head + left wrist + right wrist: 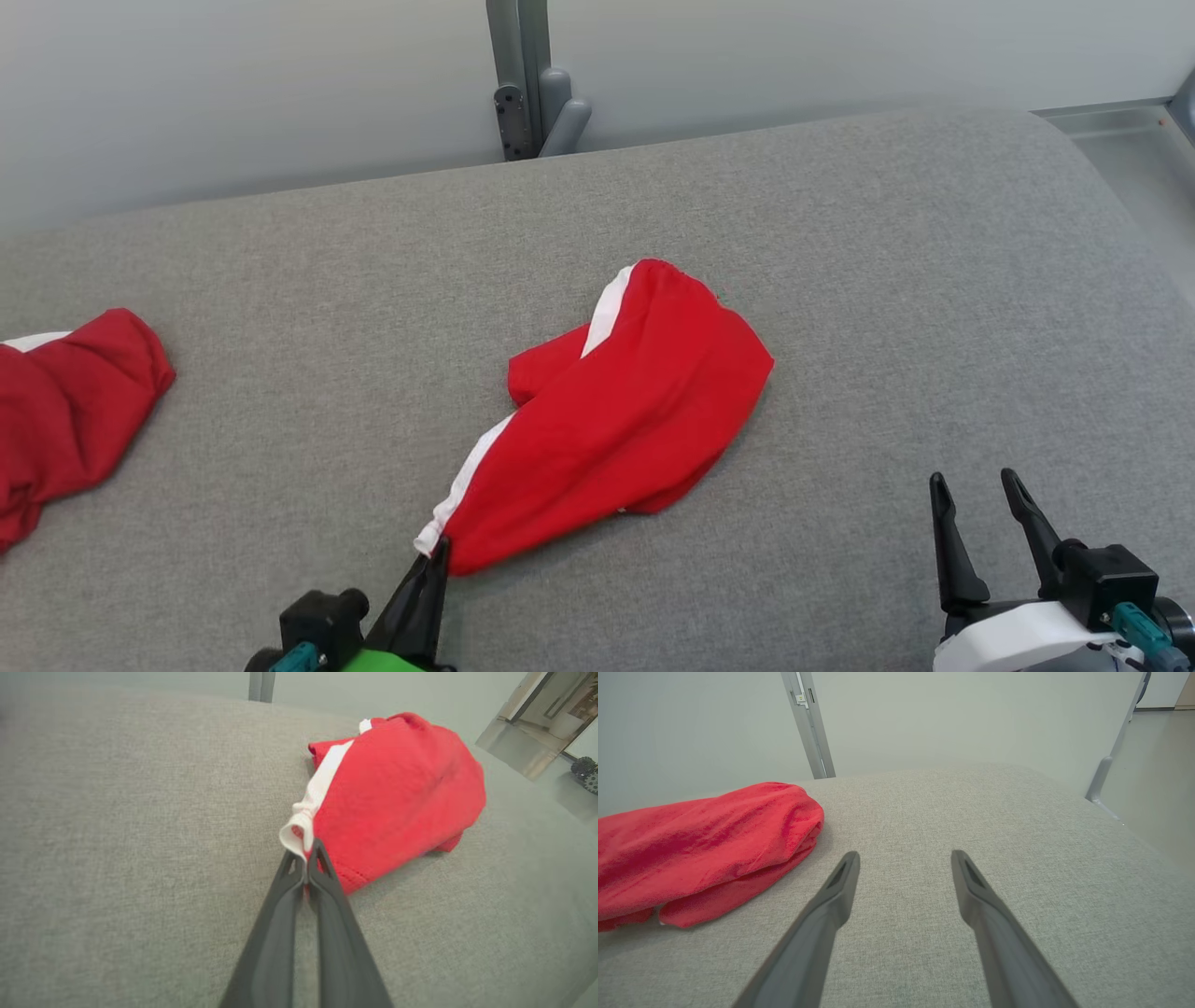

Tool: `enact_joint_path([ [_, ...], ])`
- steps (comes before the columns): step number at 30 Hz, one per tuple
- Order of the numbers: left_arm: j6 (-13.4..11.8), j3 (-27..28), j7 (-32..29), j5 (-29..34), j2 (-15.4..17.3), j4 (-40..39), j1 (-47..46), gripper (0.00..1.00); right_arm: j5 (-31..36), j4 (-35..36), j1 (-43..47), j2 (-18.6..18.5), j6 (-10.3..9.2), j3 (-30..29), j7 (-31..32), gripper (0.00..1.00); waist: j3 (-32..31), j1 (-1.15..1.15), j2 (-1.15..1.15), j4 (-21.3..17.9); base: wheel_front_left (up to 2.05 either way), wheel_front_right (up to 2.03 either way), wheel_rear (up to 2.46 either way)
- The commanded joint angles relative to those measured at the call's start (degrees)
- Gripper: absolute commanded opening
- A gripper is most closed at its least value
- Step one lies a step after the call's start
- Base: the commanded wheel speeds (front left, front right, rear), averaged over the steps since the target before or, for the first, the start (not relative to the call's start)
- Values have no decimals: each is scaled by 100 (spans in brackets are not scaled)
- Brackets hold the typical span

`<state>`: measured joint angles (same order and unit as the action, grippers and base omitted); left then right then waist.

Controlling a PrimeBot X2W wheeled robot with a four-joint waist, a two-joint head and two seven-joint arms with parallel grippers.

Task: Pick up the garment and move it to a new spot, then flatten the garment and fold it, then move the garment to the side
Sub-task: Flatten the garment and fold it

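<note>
A crumpled red garment with a white side stripe is seen near the middle of the frame in the head view, bunched in loose folds on a grey fabric-covered surface. Its lower corner, at the bottom centre of the frame, is pinched by the left pincer, whose two dark fingers are pressed together on the white-edged hem. In the left wrist view the cloth is drawn to a point at that grip. The right pincer is held at the lower right of the frame, spread wide and empty, apart from the garment. A second red cloth is seen at the left edge, well apart from the first. The step in hand is judged to be the end of a pull: the garment is gripped and being drawn along by its hem. A release of the hem would be called for next, so that the garment is left lying on the surface.
</note>
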<state>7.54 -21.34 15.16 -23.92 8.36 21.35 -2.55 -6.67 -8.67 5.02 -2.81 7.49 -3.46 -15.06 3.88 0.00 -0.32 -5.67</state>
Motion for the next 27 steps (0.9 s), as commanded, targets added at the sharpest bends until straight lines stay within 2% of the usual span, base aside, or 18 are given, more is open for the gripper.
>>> enact_joint_path([
  [1,-14,252,-1,74,-122,143,230,0,35,-5,41,-17,1,-8,-17,100,-23,0,32,23,0,0,0],
  [7,-14,572,-2,112,-294,477,460,0,61,-10,70,-16,1,-14,-17,100,-17,0,32,46,0,0,0],
  [11,-14,472,-3,-40,-347,875,498,0,62,-13,89,-16,1,-1,-17,100,-9,0,32,57,0,0,0],
  [12,-14,402,-3,-153,-342,1011,409,9,55,-17,87,-16,1,3,-17,100,1,0,32,67,0,0,0],
  [14,-14,391,-3,-257,-333,1099,316,48,55,-27,77,-16,1,1,-17,100,4,0,32,74,0,0,0],
  [15,-14,435,-3,-315,-331,1141,286,96,59,-35,73,-16,1,8,-17,100,2,0,32,74,0,0,0],
  [16,-14,474,-4,-395,-335,1189,271,100,63,-44,64,-16,1,16,-17,100,-2,0,32,67,0,0,0],
  [20,-19,575,-11,-851,-282,1475,226,100,49,-46,-4,-16,1,29,-17,100,-19,0,32,-36,0,0,0],
  [27,-53,826,-564,-1609,319,1811,-52,100,-23,-6,38,-16,1,21,-17,100,30,0,32,-251,0,0,0],
])
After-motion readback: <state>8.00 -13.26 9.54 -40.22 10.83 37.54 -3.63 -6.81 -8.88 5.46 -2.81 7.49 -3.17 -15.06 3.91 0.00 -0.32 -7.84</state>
